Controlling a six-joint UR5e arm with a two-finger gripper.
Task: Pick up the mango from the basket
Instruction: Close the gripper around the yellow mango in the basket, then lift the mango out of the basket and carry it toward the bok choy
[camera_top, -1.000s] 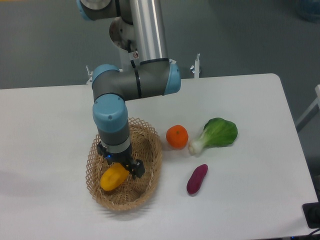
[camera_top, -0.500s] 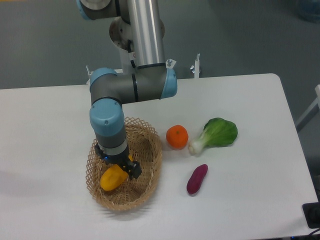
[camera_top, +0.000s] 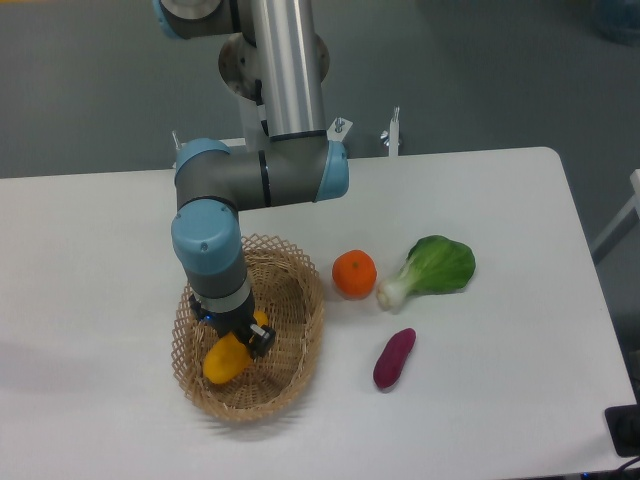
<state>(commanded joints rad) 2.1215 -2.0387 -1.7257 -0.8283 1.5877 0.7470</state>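
Note:
The yellow-orange mango (camera_top: 224, 360) lies inside the tan wicker basket (camera_top: 297, 350) at the front left of the table. My gripper (camera_top: 238, 338) is down in the basket, right over the mango's upper end. One dark finger (camera_top: 262, 339) shows at the mango's right side; the other finger is hidden. Part of the mango is covered by the gripper body. I cannot tell whether the fingers press the fruit.
A round orange tangerine (camera_top: 354, 273) sits just right of the basket. A green bok choy (camera_top: 430, 267) lies to its right. A purple sweet potato (camera_top: 394, 358) lies in front of them. The arm's elbow (camera_top: 262, 180) hangs above the basket's back rim.
The gripper has moved lower into the basket, closing in over the mango. The mango has hardly shifted.

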